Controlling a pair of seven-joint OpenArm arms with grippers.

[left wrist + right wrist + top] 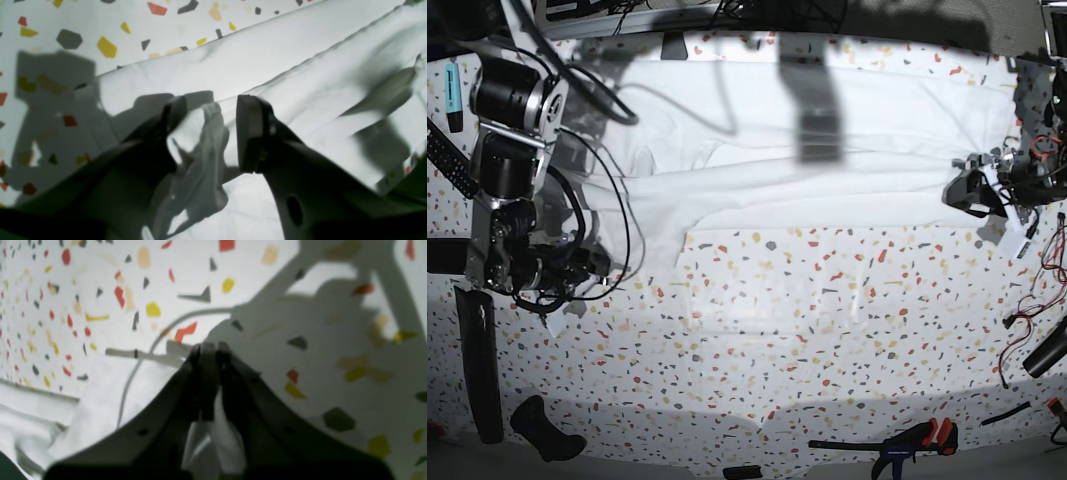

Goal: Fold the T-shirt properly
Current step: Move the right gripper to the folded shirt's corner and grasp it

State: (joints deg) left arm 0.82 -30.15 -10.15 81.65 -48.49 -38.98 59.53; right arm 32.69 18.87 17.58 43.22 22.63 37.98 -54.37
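In the left wrist view, the left gripper [208, 133] stood with its jaws partly apart, and a bunched wad of the T-shirt [283, 73] hung between them. The cloth touched one jaw, while a gap showed beside the other, so the wad was not yet firmly held. Beyond the jaws the shirt lay in long layered bands across the speckled tabletop [100, 23], one hemmed edge over another, which suggested that a lengthwise fold had been laid there.

In the right wrist view, the right gripper [210, 350] was pinched tight, with a thin strip of white cloth caught between its jaws and trailing toward the camera. More of the shirt lay flat at the lower left, and bare tabletop filled the rest.

In the base view, the shirt [827, 150] was spread wide across the far half of the table [827, 330], reaching from one arm to the other. Its near edge looked doubled over in a long band, and a loose flap hung down near the arm at that view's left. The right gripper [562, 300] sat low at that flap, and the left gripper [972, 190] sat at the opposite end of the shirt.

As a judgement, the task was at an early stage: at most one long fold appeared made, only the right gripper's end was taken up, with the left jaws still partly open around the cloth, and the cross folds and final squaring were left.
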